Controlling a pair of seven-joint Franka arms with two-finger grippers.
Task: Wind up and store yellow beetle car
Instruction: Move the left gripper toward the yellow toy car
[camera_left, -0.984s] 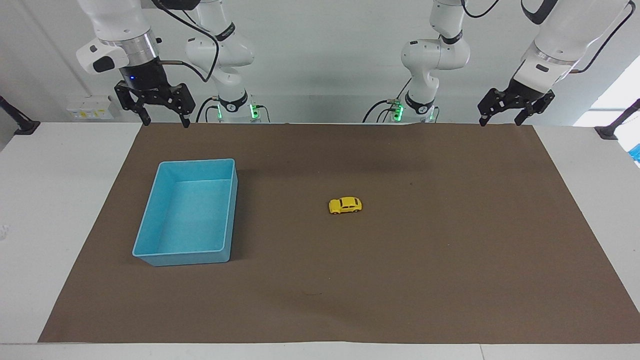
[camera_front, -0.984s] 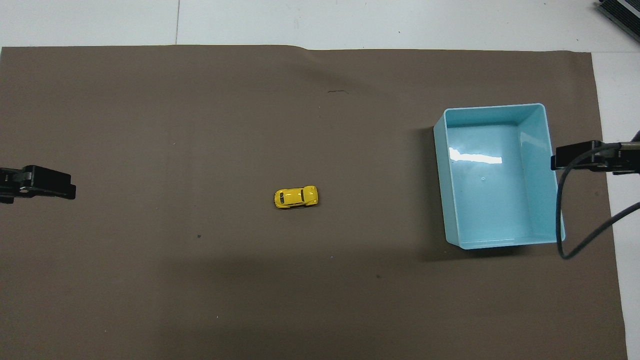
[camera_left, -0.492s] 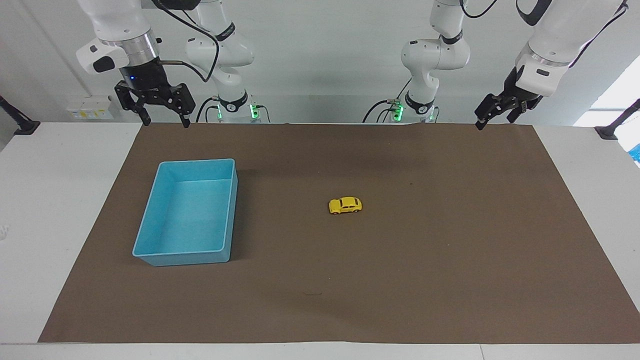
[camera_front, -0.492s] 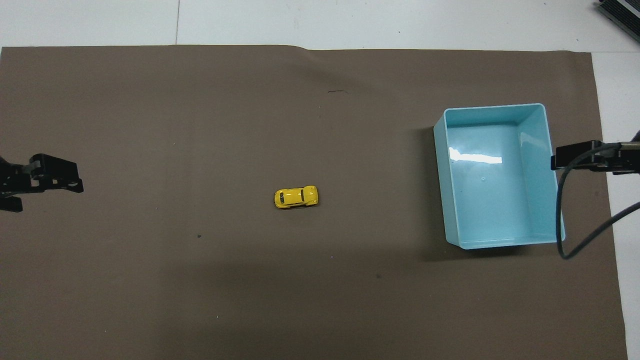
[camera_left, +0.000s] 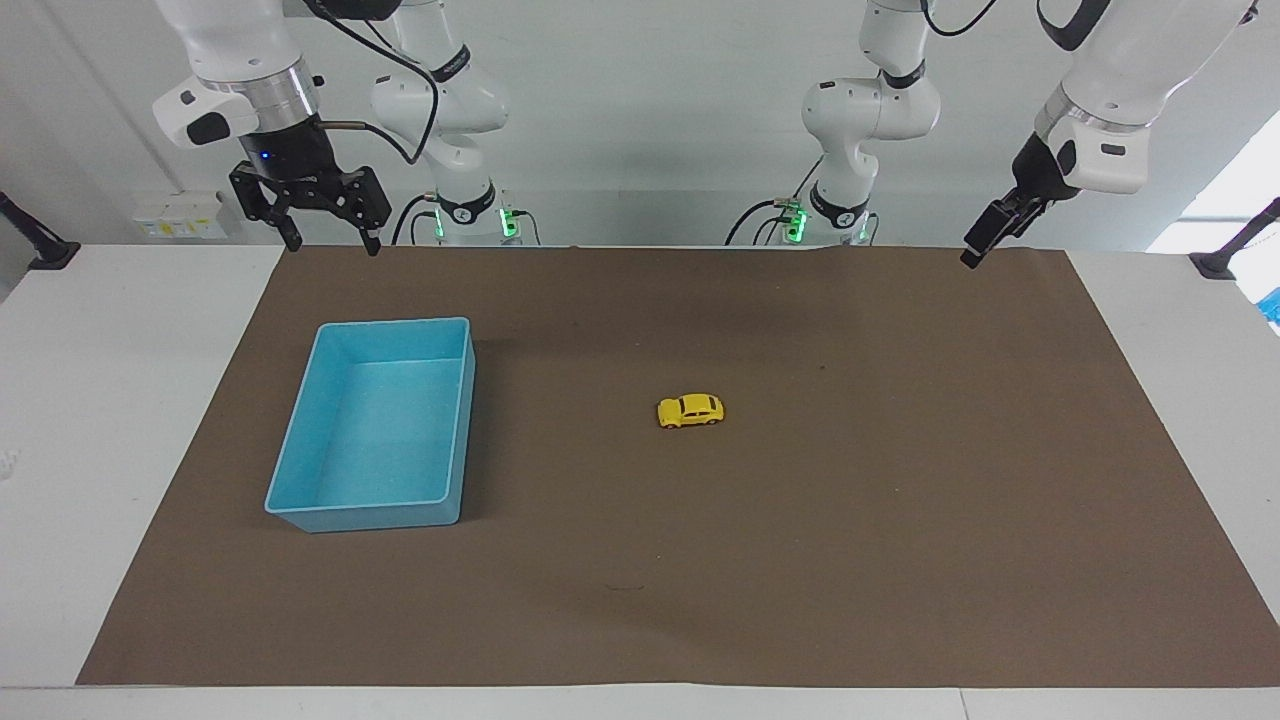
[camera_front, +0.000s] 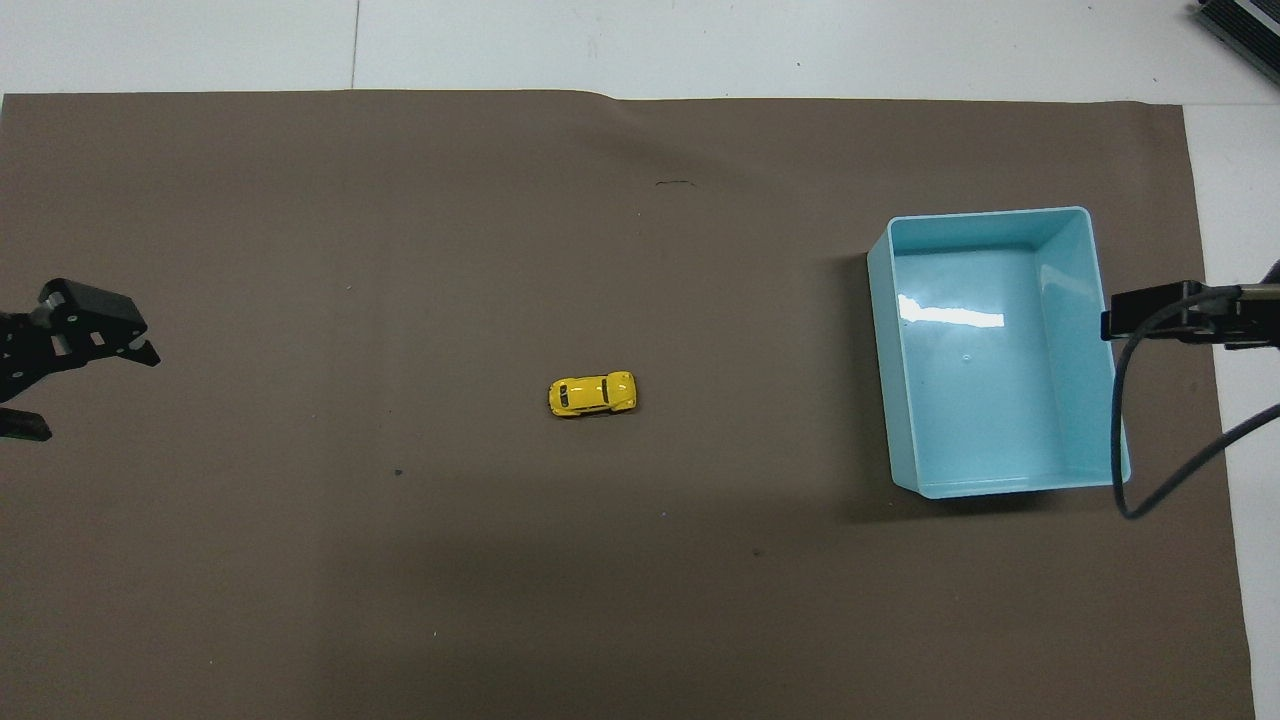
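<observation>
Facing view: one yellow beetle car (camera_left: 690, 411) is seen mid-mat, untouched; one blue bin (camera_left: 330, 510) is seen empty toward the right arm's end. The right gripper (camera_left: 326, 240) is held open, waiting over the mat's edge.

Overhead view: the left gripper (camera_front: 85, 385) is seen open, empty. Approach is judged barely begun; a descent onto the car is needed next.

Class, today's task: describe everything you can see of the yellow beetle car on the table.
The yellow beetle car is a tiny bright yellow toy with a rounded, beetle-shaped body, dark windows and black wheels; its glossy shell looks like plastic or painted metal. It stands upright on its wheels on the brown mat, near the mat's middle, lying lengthwise along the line between the two arms' ends of the table. It sits apart from the blue bin, which lies toward the right arm's end. Nothing touches it but the mat.
</observation>
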